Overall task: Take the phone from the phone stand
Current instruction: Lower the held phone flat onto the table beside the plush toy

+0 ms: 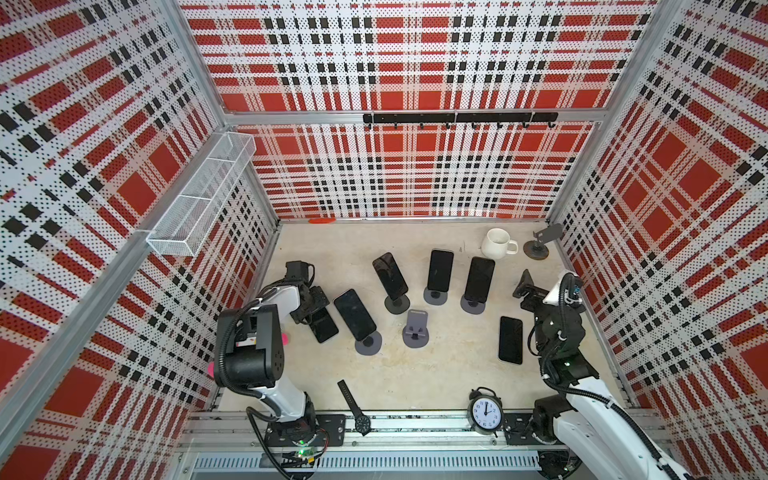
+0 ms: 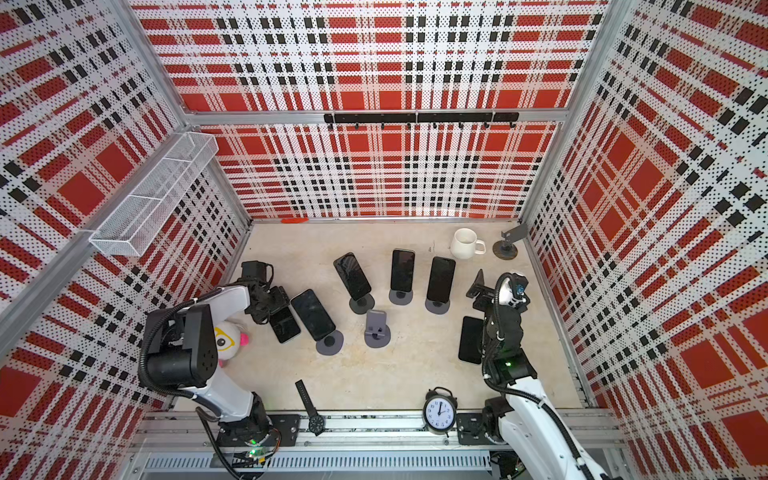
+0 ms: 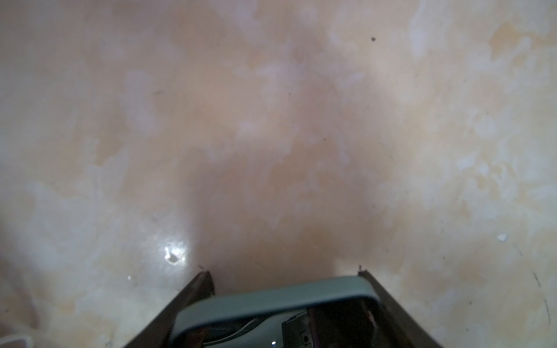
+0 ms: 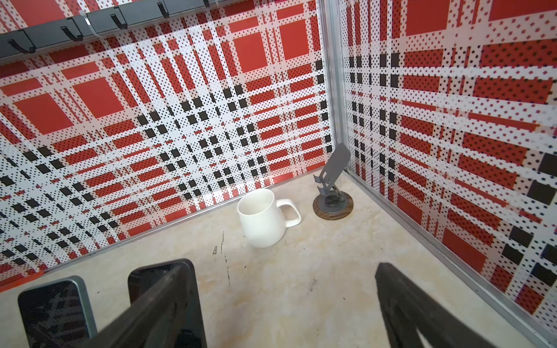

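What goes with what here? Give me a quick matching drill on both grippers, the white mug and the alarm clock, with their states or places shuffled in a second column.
Column one:
1. left gripper
2. right gripper
3. white mug
4. alarm clock

Column two:
A. at the near edge of the table
B. open, holding nothing
C. shut on a phone
D. at the far right, beside an empty stand

Pairs: 1-C, 2-B, 3-D, 4-A
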`<state>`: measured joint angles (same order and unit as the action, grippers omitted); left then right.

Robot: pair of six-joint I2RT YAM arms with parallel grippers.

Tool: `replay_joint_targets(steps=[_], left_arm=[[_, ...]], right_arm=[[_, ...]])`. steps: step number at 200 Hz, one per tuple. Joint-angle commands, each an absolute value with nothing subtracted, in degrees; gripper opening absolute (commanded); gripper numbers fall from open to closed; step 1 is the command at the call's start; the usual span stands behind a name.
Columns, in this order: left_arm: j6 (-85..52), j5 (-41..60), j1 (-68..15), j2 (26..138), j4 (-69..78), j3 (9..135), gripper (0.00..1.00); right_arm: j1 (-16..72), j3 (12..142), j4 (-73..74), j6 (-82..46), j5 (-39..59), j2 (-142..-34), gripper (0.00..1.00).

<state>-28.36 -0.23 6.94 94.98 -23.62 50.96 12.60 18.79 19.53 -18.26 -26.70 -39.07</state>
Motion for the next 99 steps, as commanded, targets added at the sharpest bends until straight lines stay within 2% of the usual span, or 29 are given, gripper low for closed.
replay_joint_targets(steps=[1,99], left_arm=[[-29.3,-0.6,6.4,97.9,-25.8,49.7,0.61],[-29.8,0.0,6.1,98.8,-25.4,49.1,0.66]], right_arm=[[12.9,17.9,19.7,-17.7,-27.1,-38.3,1.0],[12.9,17.8,19.9,-18.0,-26.9,-38.1,1.0]])
